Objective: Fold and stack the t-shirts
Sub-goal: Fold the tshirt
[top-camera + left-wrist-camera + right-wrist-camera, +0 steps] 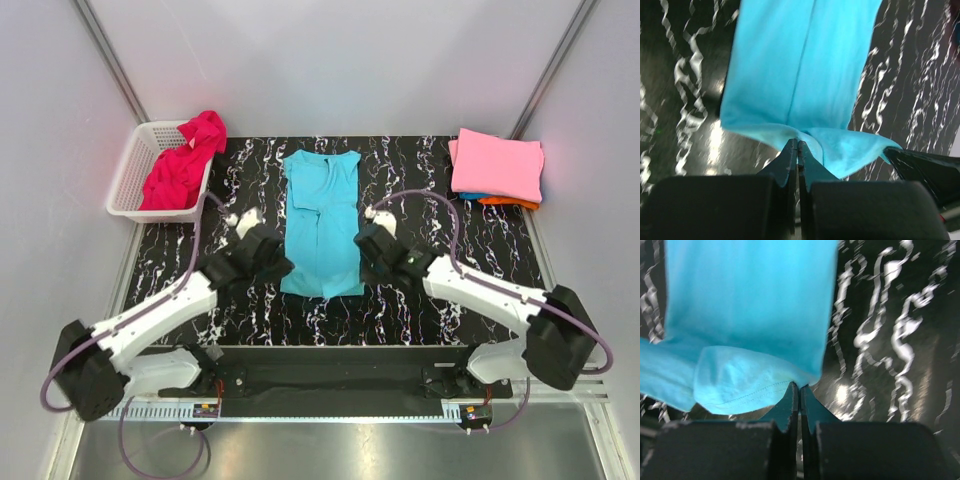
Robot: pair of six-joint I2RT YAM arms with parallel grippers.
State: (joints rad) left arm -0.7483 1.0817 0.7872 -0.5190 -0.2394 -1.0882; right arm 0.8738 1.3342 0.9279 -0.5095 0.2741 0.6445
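left fingers (786, 162): pressed together, tips nipping the hem of the cyan shirt (322, 215); cloth peaks up to the tips in the left wrist view
right fingers (813, 407): pressed together too, tips at the hem's other end; the corner is rolled over into a lobe just left of them, looks pinched
left gripper (798, 143): at shirt's left edge, low down, pointing in toward the cloth
right gripper (799, 386): at shirt's right edge, about level with the left one, pointing in
cyan shirt: mid-table, lying lengthwise, collar at the far end, hem toward the arms; sides folded in to a narrow strip, seam down the middle
table (480, 250): black top with white veining, bare on both sides of the shirt
red shirt (185, 160): crumpled in the basket (125, 182), one part hanging over the far right corner
basket: white lattice, far left, well apart from the cyan shirt
pink shirt (497, 163): folded, top of the stack at far right
orange shirt (510, 203): under the pink, only the near edge shows
blue shirt (472, 196): sliver at the stack's near left
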